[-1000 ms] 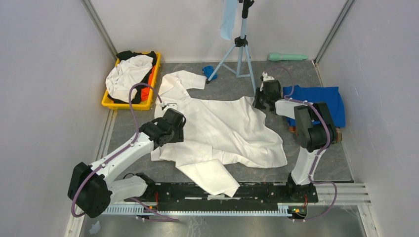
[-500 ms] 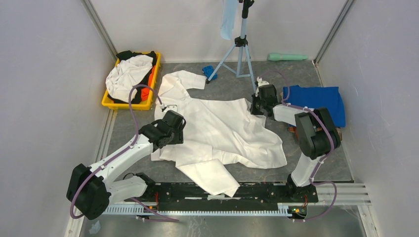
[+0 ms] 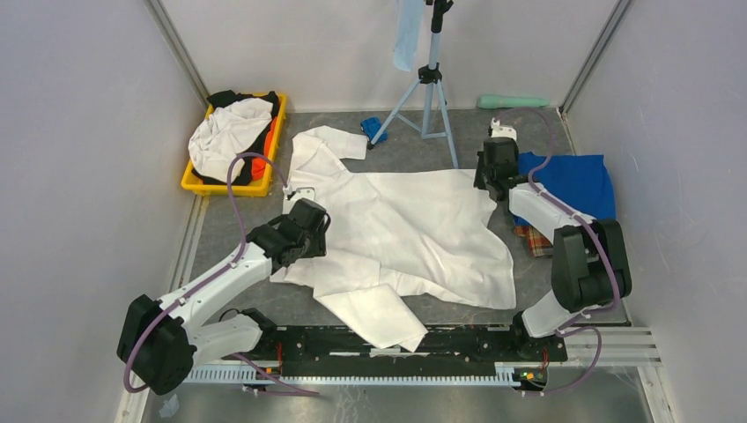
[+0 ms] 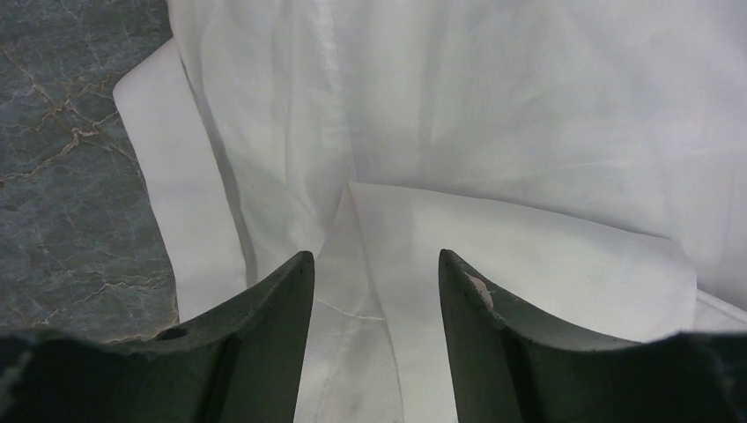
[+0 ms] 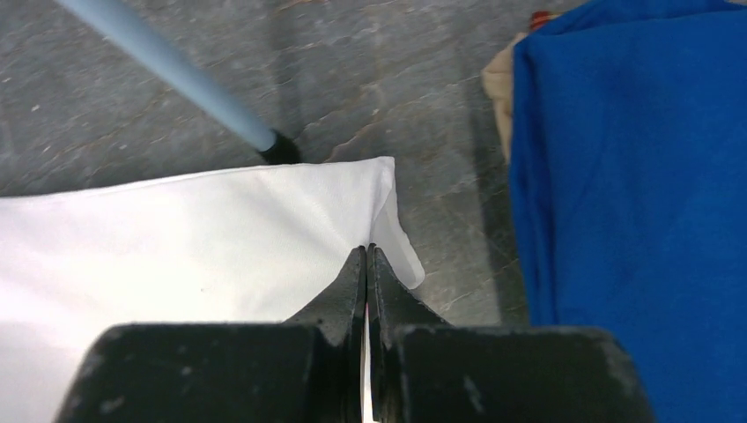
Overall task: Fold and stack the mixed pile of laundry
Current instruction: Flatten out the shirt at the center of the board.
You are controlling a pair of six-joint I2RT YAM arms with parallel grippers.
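A large white shirt [image 3: 414, 229] lies spread on the grey table. My right gripper [image 3: 487, 183] is shut on its far right corner [image 5: 388, 176], holding it just left of the folded royal-blue T-shirt [image 3: 573, 181], which also shows in the right wrist view [image 5: 634, 194]. My left gripper [image 3: 310, 242] is open over the shirt's left side, fingers [image 4: 264, 317] astride a folded white layer [image 4: 388, 264], holding nothing. More laundry, white, black and orange [image 3: 231, 132], lies in the yellow bin [image 3: 225, 186] at the far left. A plaid cloth [image 3: 534, 238] peeks out under the blue T-shirt.
A pale-blue tripod [image 3: 429, 88] stands at the back with one foot [image 5: 280, 148] just beyond the held corner. A small bright-blue object [image 3: 372, 128] lies by the tripod. A pale-green object [image 3: 513, 101] lies at the back wall. A pale-blue cloth [image 3: 407, 31] hangs from the tripod.
My right gripper has moved right and farther back with the shirt corner, pulling the shirt's far right edge out flatter. The left arm has barely moved.
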